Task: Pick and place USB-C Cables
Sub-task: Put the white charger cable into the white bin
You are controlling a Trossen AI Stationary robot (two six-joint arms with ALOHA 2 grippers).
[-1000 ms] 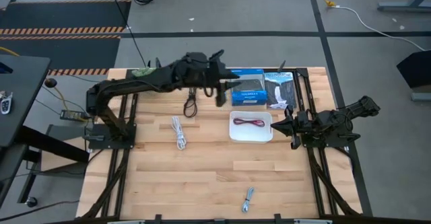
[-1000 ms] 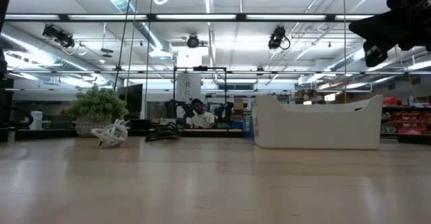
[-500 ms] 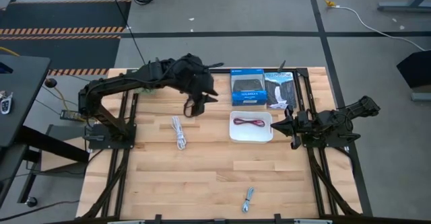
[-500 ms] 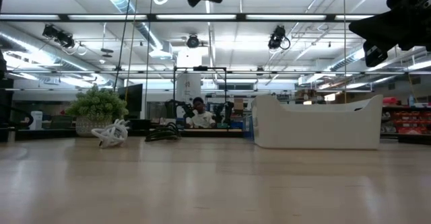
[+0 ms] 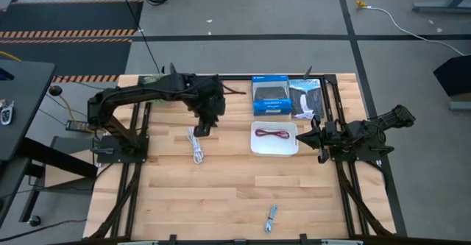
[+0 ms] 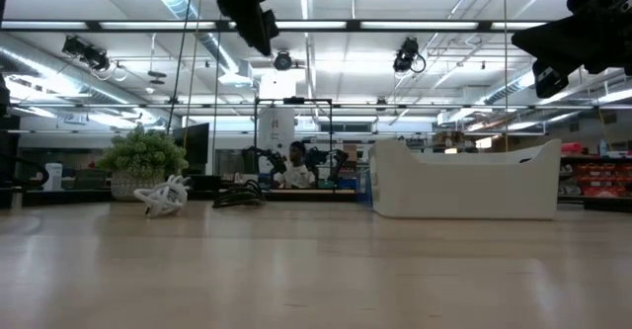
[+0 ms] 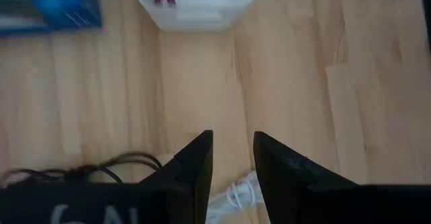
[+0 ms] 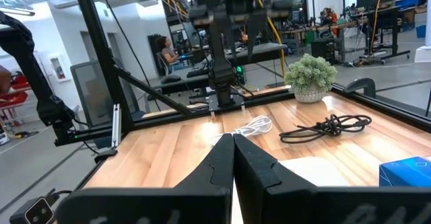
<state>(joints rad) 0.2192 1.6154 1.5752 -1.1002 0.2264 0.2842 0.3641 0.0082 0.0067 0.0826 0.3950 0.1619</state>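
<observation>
Left gripper (image 7: 232, 158) slightly apart, empty, probably above white cable (image 5: 195, 143); black cable (image 5: 208, 115) just beside risks snagging. Right gripper (image 8: 234, 158) together, waiting.

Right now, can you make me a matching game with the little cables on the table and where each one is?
Things:
1. red cable
2. white cable
3. grey-silver cable
4. black cable

Places:
A. alone near the table's front edge
B. inside the white tray
C. on the wood close to the left gripper
D. on the wood near the fuzzy green clump

Pairs: 1-B, 2-C, 3-A, 4-D
</observation>
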